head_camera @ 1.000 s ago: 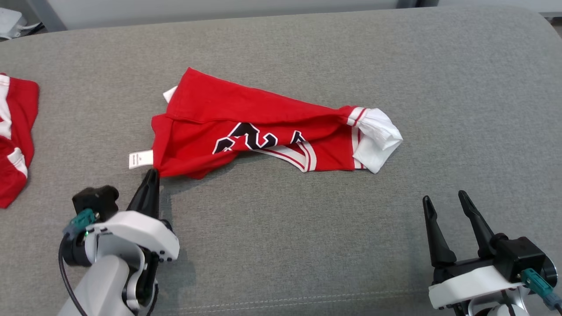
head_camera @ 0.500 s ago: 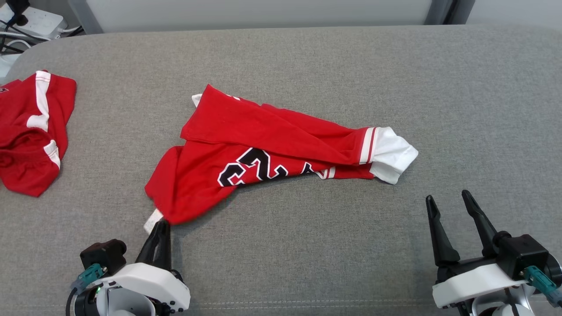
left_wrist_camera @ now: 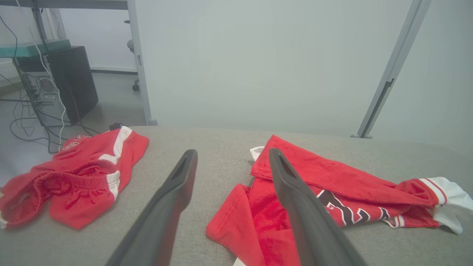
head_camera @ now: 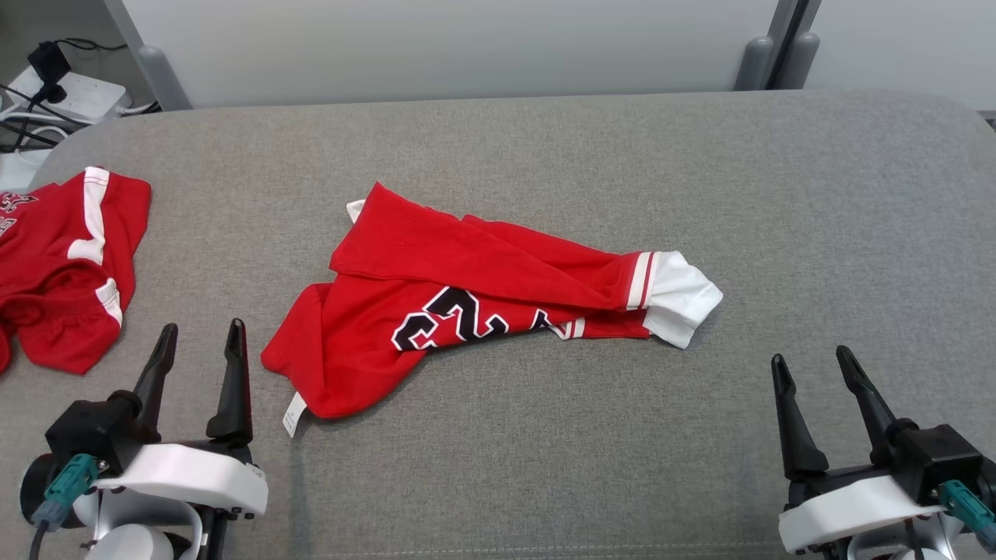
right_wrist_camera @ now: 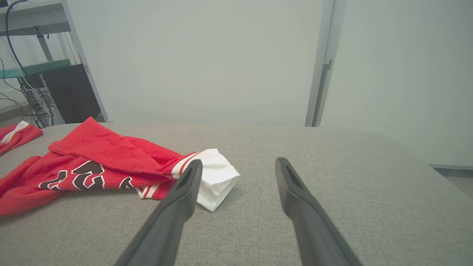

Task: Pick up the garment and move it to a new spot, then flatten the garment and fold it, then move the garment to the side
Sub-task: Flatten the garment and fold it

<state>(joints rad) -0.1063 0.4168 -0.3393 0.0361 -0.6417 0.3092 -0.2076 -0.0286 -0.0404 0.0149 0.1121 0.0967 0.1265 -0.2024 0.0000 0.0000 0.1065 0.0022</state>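
Midway across the grey table (head_camera: 545, 467), the red garment (head_camera: 467, 303) lies bunched and doubled over between our left pincer (head_camera: 202, 328) and right pincer (head_camera: 810, 356), both wide open and empty, so a careless pinch may catch stacked layers and we drag the creases tighter.

- Crumpled red fabric jersey (head_camera: 436, 272), centre of the surface: red body, black characters outlined in white, white sleeve end (head_camera: 685, 299) with red-and-white stripes, white label (head_camera: 294, 414).
- Second crumpled red garment (head_camera: 47, 260), left edge: red with white bands.
- Woven upholstered surface (head_camera: 545, 451): plain mottled grey.
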